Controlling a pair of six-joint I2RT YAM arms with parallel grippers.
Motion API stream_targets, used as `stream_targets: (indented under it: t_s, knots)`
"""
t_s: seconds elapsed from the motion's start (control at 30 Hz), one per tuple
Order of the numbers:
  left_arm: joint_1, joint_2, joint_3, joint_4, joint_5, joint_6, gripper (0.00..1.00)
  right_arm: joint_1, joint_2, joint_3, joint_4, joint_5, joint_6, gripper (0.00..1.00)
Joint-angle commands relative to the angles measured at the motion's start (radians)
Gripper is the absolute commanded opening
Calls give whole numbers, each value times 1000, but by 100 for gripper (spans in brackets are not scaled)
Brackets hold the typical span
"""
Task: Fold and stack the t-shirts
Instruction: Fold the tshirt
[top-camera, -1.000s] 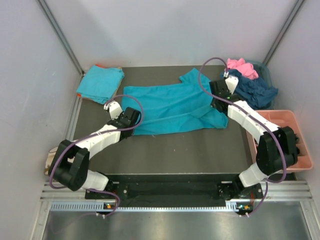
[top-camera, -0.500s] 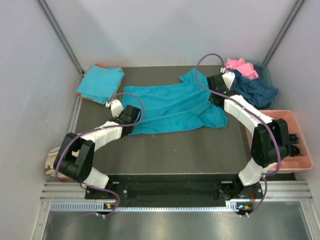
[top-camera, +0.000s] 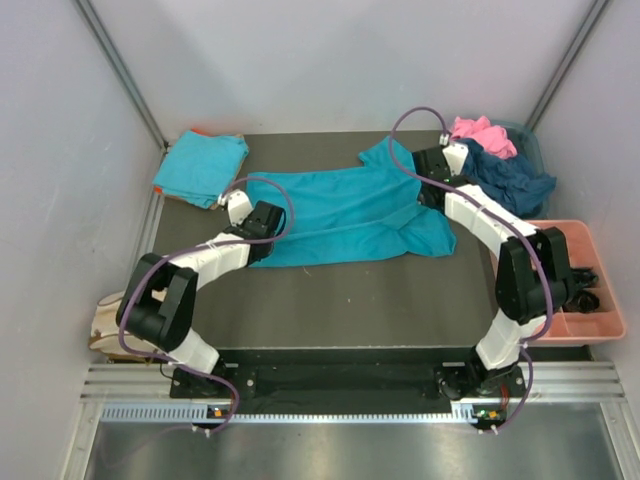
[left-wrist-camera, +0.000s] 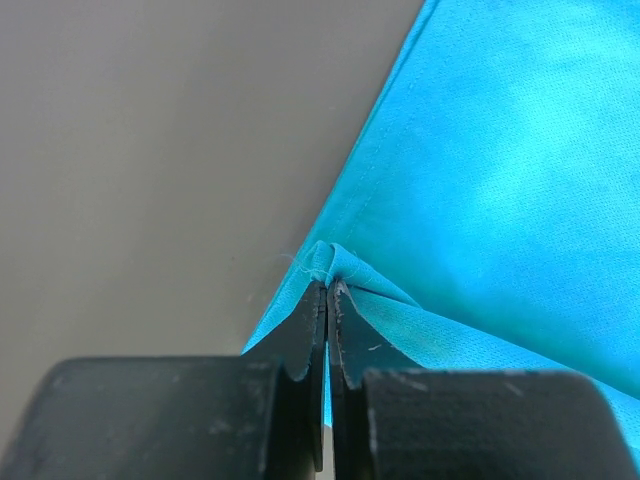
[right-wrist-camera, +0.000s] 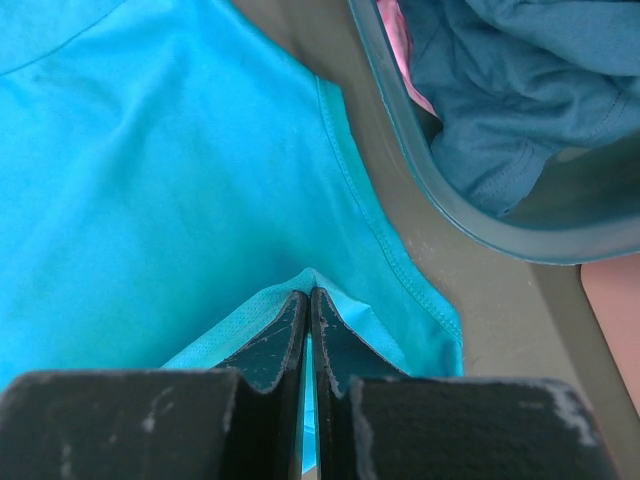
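Teal t-shirt (top-camera: 340, 215) partly folded, tabletop (top-camera: 350, 300) centre toward far edge. Left fingers (left-wrist-camera: 300, 335) and right fingers (right-wrist-camera: 270, 345) each pinch thin edge fold. My worry: shallow bite, uneven pull slips cloth free.

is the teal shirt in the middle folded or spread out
Partly folded: the teal shirt's near side is folded over onto its body, only the far sleeve sticking out.
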Motion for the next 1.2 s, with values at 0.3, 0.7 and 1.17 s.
stream_targets:
  t_s: [0.3,0.7,1.17]
  knots:
    - [7,64,86,41,-7,30,0,-33,44,54,3,22,1,0]
    - [7,112,119,39,-16,41,0,-43,81,77,-8,22,2,0]
    - [9,139,135,30,-18,39,0,-51,159,140,-5,3,-7,12]
